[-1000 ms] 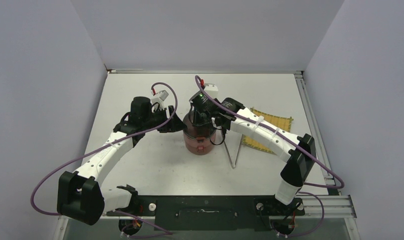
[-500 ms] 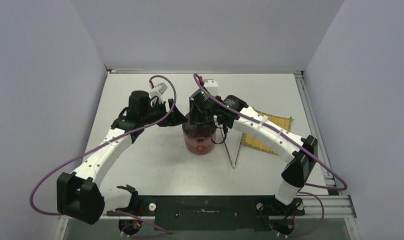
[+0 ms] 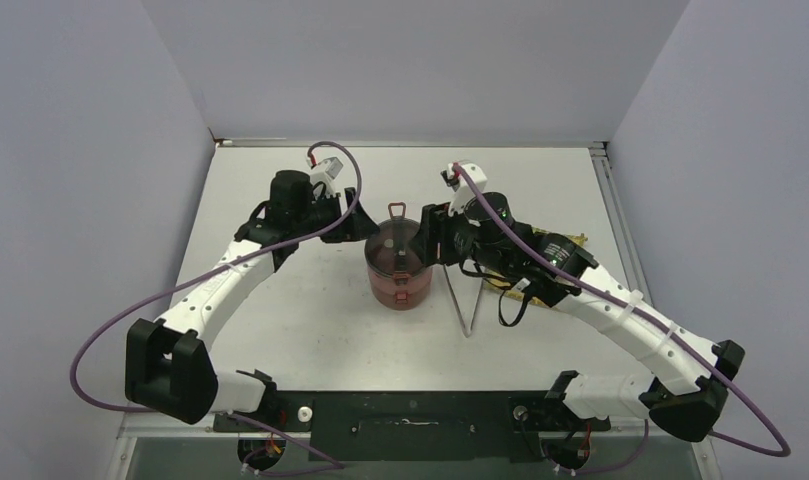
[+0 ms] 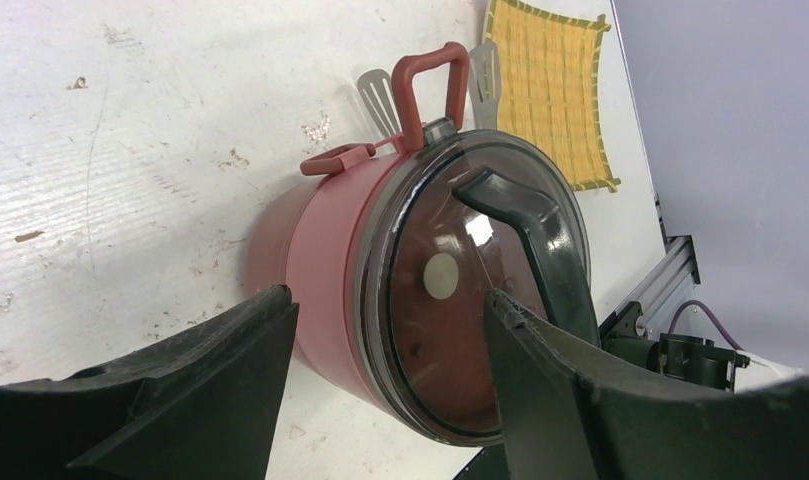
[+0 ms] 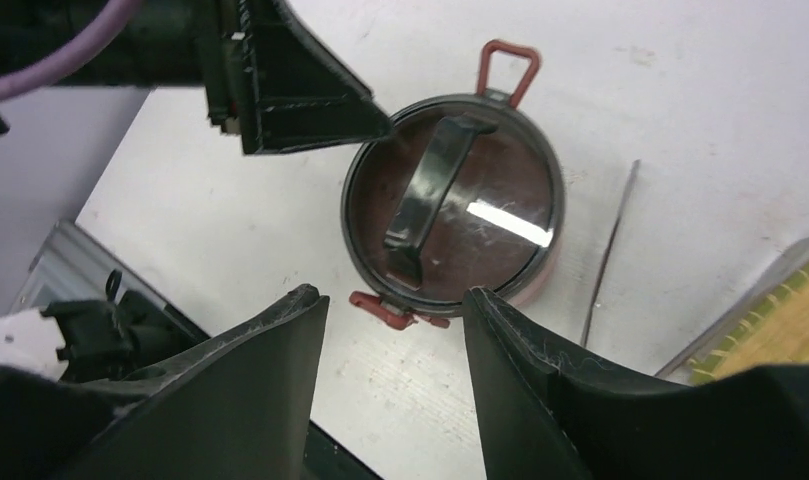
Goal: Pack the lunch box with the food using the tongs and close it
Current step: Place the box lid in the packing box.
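One lunch box (image 3: 400, 262) stood closed near the middle of the bench (image 3: 310, 320), a round dark-red tin under a smoky see-through lid (image 5: 500, 180) with a single dark bar handle (image 5: 425, 195) across it. Two red clasps showed on its rim: a loop (image 5: 507, 65) standing up on the far side and a second one (image 5: 395, 308) on the near side. What lay inside could not be made out through the tinted lid.

One pair of tongs (image 3: 468, 322) lay flat on the bench just to the right of the lunch box, apart from it, its joined end toward the arms' bases. One yellow woven mat (image 4: 555, 90) lay further right, partly under the right arm.

The left gripper (image 4: 388, 300) hung just beside the lid's left edge, its jaws spread wide and holding nothing; whether a fingertip touched the rim I could not tell. In its wrist view the lunch box sat ahead of the jaws, not between them. The right gripper (image 5: 392, 295) hovered above the right side of the box, jaws likewise parted and empty, with the lid in view beyond them.
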Robot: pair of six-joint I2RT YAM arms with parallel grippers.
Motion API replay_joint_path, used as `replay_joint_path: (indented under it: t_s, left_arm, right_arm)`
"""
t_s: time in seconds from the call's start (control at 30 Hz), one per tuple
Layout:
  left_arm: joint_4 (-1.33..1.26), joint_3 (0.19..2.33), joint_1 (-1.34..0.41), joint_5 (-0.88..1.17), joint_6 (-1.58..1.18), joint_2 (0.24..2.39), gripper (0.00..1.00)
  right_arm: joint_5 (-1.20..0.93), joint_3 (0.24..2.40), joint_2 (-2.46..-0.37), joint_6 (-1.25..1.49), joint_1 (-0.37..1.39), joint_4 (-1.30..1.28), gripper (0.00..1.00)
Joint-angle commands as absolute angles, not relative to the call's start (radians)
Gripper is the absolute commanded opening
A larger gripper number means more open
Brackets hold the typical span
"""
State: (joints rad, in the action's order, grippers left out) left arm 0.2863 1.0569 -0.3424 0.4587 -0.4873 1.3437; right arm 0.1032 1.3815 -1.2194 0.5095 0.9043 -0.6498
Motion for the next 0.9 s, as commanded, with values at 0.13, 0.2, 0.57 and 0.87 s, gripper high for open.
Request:
replay_joint_path:
  t_s: [0.13, 0.2, 0.57, 0.87]
  left_arm:
    - [0.217, 1.014, -0.345, 0.505, -0.456, 1.372, 0.65]
    - [0.206, 1.016, -0.347, 0.527, -0.46, 1.386, 0.64]
    - [0.243, 1.018, -0.36, 0.509, -0.441, 1.401, 0.58]
    - [0.272, 1.028, -0.373, 0.476, -0.427, 1.404, 0.56]
  right_arm:
    - [-0.239, 1.231, -1.219, 0.399, 0.9, -0.444, 0.5]
    - [-0.255, 1.214, -1.23, 0.389, 0.896, -0.422, 0.5]
    - [-0.366, 1.166, -1.283, 0.375, 0.819, -0.345, 0.5]
    - [-0.403, 1.139, -1.306, 0.391, 0.821, -0.356, 0.48]
